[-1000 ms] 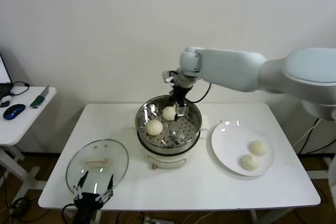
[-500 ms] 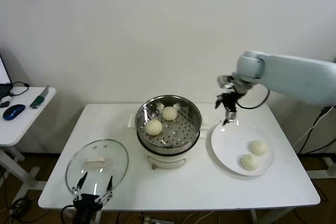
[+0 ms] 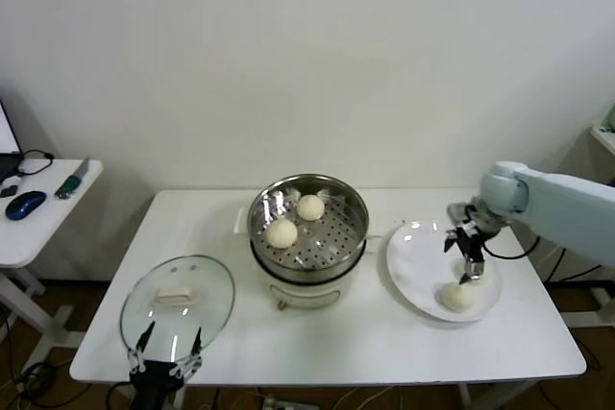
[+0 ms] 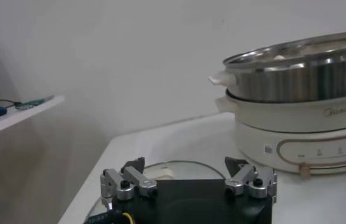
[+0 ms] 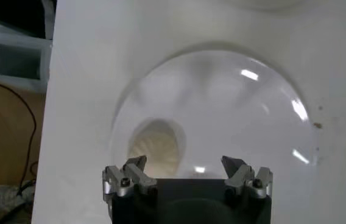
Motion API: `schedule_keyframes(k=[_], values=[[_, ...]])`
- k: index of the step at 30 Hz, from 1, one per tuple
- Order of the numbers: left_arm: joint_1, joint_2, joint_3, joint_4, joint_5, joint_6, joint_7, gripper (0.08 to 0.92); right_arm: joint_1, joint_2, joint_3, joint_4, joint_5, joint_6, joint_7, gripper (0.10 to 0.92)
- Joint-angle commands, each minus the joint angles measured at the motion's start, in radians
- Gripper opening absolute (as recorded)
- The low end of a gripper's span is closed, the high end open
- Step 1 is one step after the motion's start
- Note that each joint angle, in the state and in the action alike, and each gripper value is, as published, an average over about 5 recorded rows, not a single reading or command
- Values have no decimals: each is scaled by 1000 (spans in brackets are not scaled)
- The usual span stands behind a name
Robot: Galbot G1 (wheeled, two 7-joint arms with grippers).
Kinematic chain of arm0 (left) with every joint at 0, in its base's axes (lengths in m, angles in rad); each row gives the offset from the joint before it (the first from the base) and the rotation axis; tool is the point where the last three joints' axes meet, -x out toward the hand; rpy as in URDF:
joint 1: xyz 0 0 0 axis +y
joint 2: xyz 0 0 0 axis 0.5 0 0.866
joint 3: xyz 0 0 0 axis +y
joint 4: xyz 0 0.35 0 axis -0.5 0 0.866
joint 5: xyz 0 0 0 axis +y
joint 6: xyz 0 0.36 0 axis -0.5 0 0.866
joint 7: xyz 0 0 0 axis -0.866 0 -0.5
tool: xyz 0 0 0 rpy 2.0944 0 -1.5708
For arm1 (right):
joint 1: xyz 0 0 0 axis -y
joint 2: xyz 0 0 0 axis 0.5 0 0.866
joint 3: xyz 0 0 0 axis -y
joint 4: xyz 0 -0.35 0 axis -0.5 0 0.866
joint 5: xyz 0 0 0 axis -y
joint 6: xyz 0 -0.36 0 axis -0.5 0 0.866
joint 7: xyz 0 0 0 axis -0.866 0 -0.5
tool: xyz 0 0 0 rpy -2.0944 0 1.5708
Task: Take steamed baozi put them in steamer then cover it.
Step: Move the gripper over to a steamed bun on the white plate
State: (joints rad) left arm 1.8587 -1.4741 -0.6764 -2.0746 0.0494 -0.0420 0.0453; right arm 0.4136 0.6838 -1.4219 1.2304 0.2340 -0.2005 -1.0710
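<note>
The steel steamer (image 3: 338, 237) stands mid-table on its white pot base (image 3: 306, 291), with two baozi (image 3: 309, 206) (image 3: 282, 233) inside. On the white plate (image 3: 418, 258) lie two more baozi, one (image 3: 458, 297) in the open, the other (image 3: 483, 275) partly behind my right gripper (image 3: 468, 272). That gripper hangs open just above the plate with nothing between its fingers; its wrist view shows a baozi (image 5: 155, 146) on the plate (image 5: 234, 109). The glass cover (image 3: 178, 300) lies flat at the front left. My left gripper (image 3: 165, 356) waits open at the table's front edge, beside the cover (image 4: 173, 169).
A small white side table (image 3: 43, 223) at the far left carries a blue mouse (image 3: 25, 204) and other small items. The steamer (image 4: 301, 67) rises above the left gripper's level. Bare tabletop (image 3: 384, 338) lies between the cover and the plate.
My right arm has swung from over the steamer's far rim to the right and come down over the plate, still open and empty. The left gripper has hardly moved.
</note>
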Motion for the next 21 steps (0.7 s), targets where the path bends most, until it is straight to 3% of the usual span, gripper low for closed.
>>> schedule_keyframes(k=[1, 21], values=[[1, -5, 1, 3, 8, 2, 0, 823, -184, -7, 111, -49, -104, 10, -1, 823], [0, -3, -4, 18, 10, -2, -3, 823, -167, 53, 72, -99, -98, 18, -21, 813]])
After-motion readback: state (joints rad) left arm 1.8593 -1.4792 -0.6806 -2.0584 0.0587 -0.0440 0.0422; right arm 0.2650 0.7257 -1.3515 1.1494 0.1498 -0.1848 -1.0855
